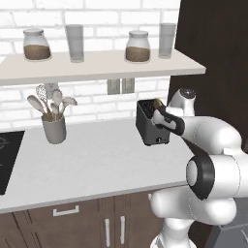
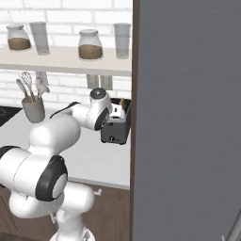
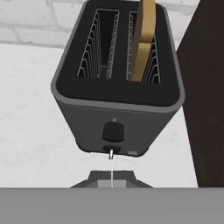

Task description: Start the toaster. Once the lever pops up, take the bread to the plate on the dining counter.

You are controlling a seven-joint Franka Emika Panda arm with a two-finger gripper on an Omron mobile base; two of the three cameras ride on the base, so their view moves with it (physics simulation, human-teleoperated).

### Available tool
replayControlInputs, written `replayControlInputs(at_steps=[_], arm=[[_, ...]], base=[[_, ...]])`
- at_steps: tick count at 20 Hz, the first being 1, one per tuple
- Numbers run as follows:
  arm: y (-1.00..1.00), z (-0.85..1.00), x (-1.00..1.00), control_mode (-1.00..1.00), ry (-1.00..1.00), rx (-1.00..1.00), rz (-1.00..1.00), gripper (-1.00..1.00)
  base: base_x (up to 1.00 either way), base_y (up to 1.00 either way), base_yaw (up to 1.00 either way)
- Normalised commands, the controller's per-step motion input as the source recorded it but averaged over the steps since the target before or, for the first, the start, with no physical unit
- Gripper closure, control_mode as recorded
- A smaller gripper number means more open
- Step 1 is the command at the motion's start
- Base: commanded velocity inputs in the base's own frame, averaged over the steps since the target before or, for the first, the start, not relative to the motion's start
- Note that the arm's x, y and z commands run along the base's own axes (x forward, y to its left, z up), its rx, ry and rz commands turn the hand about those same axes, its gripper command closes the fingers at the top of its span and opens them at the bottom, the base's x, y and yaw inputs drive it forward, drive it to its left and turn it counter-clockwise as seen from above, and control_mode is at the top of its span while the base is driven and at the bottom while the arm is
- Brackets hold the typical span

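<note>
Now | small dark grey boxy toaster (image 3: 117, 87) on white bench (image 1: 92, 160) | tan-brown bread slice (image 3: 144, 39) in its right slot | claw (image 3: 112, 178) pinched closed, empty, just before toaster's front

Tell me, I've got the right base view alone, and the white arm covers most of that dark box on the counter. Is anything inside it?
Observer: Yes. The hand view looks down into the toaster. One slice of bread stands in one slot, and the other slot is empty.
Operator: Any buttons on it?
Observer: A dark knob sits low on its front face.
Operator: What is the arm's end doing?
Observer: The tool is shut, holds nothing, and points at that front face.
</note>
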Motion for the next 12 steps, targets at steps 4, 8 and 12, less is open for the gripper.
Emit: replayControlInputs(at_steps=[4, 8, 12], arm=[[0.01, 0.00, 0.22, -1.00, 0.00, 0.00, 0.00, 1.00], [0.00, -0.19, 0.15, -1.00, 0.00, 0.00, 0.00, 1.00], [0.00, -0.27, 0.21, -1.00, 0.00, 0.00, 0.00, 1.00]], base=[[0.00, 0.00, 0.00], [0.00, 0.00, 0.00], [0.00, 0.00, 0.00]])
